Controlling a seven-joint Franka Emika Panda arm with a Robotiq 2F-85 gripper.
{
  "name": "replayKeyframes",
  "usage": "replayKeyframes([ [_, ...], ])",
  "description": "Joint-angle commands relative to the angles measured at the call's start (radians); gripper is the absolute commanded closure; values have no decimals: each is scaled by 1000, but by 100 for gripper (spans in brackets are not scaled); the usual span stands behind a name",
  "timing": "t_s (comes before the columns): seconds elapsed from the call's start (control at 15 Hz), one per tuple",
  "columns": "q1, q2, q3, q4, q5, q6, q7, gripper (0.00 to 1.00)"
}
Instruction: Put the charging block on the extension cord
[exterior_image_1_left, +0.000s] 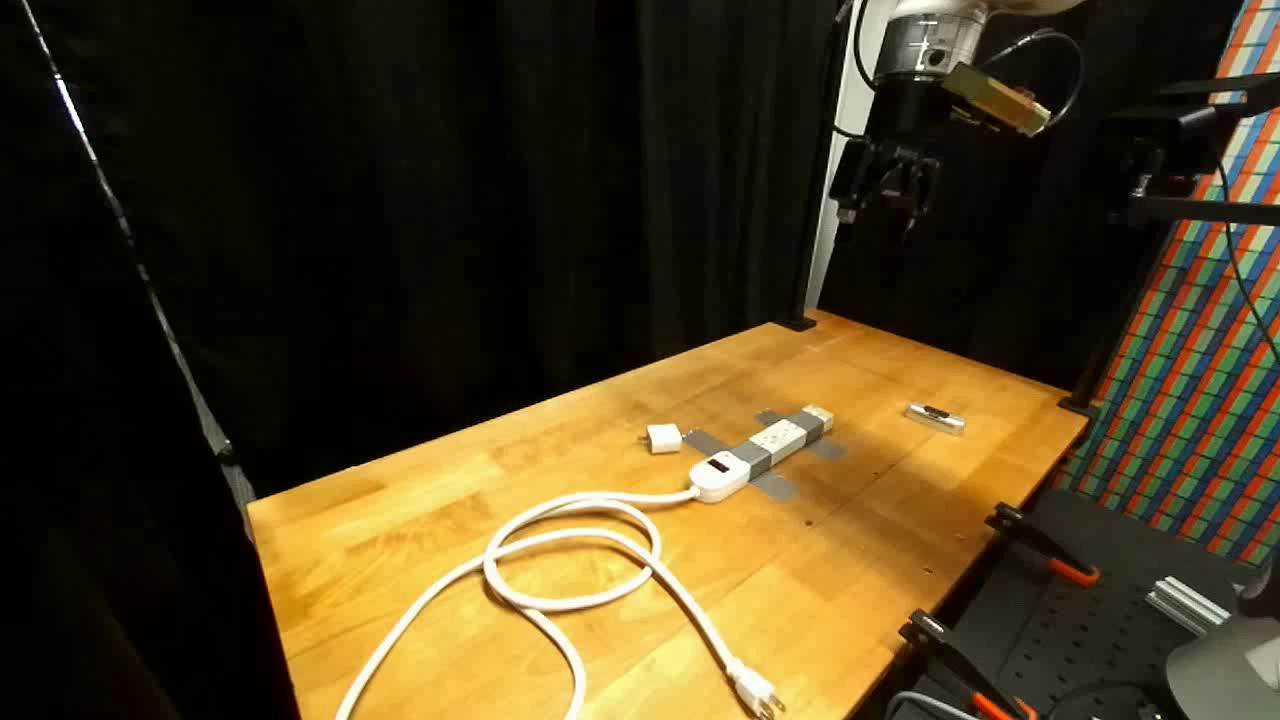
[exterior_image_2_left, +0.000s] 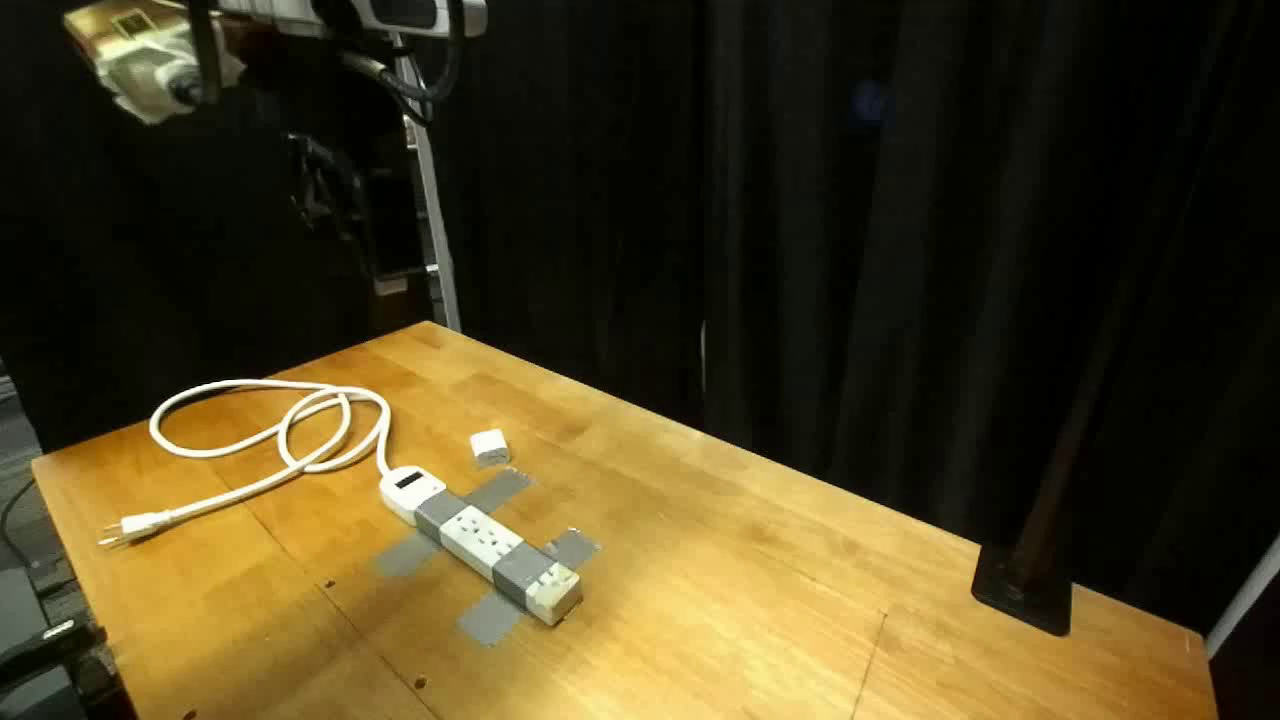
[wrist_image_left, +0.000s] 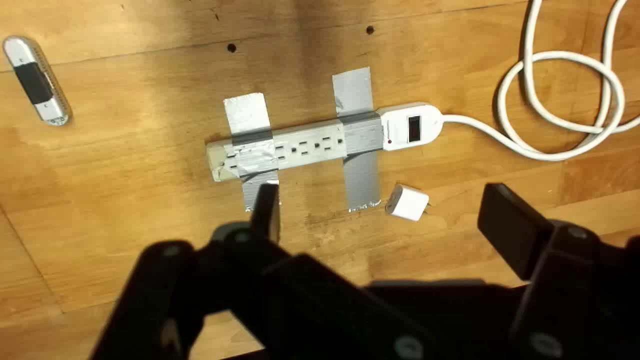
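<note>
The charging block (wrist_image_left: 410, 202) is a small white cube lying on its side on the wooden table, its prongs pointing toward the cable side. Both exterior views show this block (exterior_image_1_left: 663, 438) (exterior_image_2_left: 490, 447) close beside the extension cord (exterior_image_1_left: 780, 438) (exterior_image_2_left: 482, 537), apart from it. Grey tape straps the cord's long socket strip (wrist_image_left: 312, 142) to the table, and several outlets face up. High above the tabletop, my gripper (exterior_image_1_left: 880, 215) hangs pointing down. In the wrist view the gripper (wrist_image_left: 385, 215) is open with wide-spread fingers, and the block appears far below, between them.
The thick white cable (exterior_image_1_left: 575, 603) loops across the table to its plug (exterior_image_1_left: 755, 688). A silver bar with a dark band (wrist_image_left: 37, 82) lies past the strip's far end. Clamps (exterior_image_1_left: 1045, 545) grip the table edge. A black post base (exterior_image_2_left: 1020, 590) stands at a corner.
</note>
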Motion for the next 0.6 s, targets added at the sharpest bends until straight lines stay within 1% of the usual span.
replayKeyframes([
  [0.0, -17, 1, 15, 5, 5, -2, -4, 0],
  [0.4, -17, 0, 15, 16, 5, -2, -4, 0],
  [0.47, 6, 38, -5, 58, 21, -66, -130, 0],
  [0.53, 16, 64, -11, 74, 40, -67, -184, 0],
])
